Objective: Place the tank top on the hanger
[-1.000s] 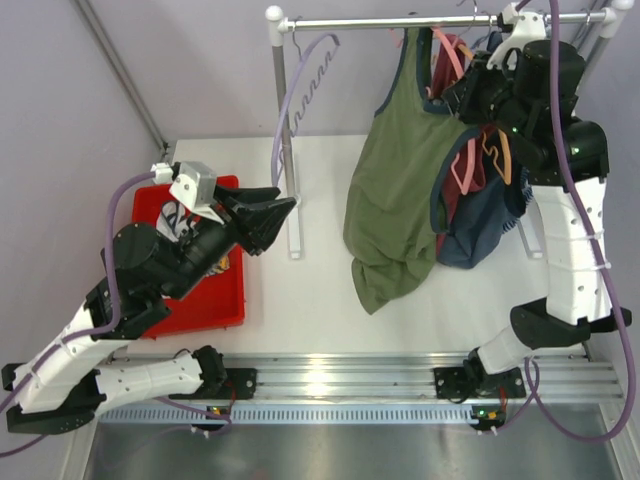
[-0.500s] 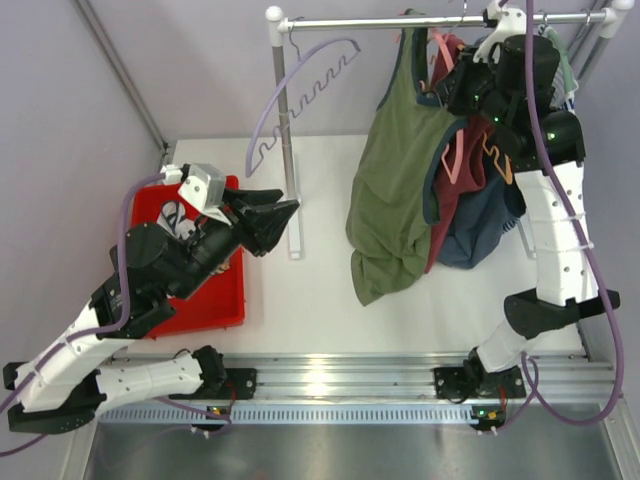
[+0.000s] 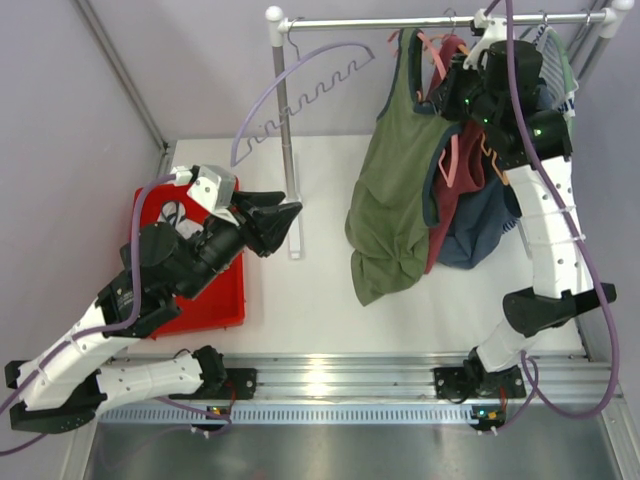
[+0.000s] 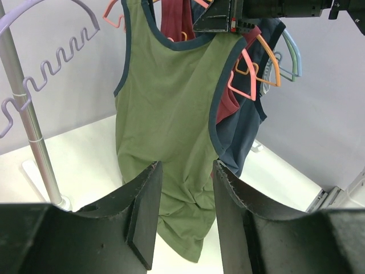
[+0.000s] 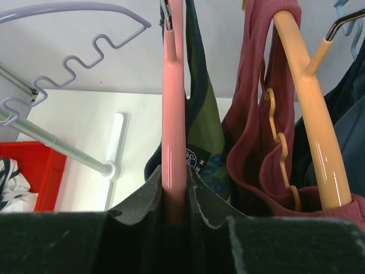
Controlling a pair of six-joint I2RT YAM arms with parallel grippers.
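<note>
The olive-green tank top [image 3: 392, 190] hangs on the salmon-pink hanger [image 3: 441, 62], just under the rack's rail. Its hem bunches on the white table. My right gripper [image 3: 458, 85] is shut on the hanger's pink bar [image 5: 174, 114], seen between its jaws [image 5: 175, 171] in the right wrist view, with the top's neck label [image 5: 197, 158] right behind. My left gripper [image 3: 290, 212] is open and empty, left of the top and apart from it. In the left wrist view, the top [image 4: 165, 114] shows beyond its jaws [image 4: 185, 165], with pink hanger ends [image 4: 242, 77] poking out.
A lilac hanger [image 3: 300, 90] hangs on the rail [image 3: 400, 21] by the rack's left post [image 3: 284, 140]. A dark red tank top [image 3: 441, 215] on an orange hanger [image 3: 495, 160] and a navy garment [image 3: 480, 225] hang right of the top. A red bin [image 3: 215, 300] holds a white garment [image 3: 175, 215].
My right gripper has moved the pink hanger slightly down and to the left. The lilac hanger has turned, its lower end going left and up. My left arm shifted slightly.
</note>
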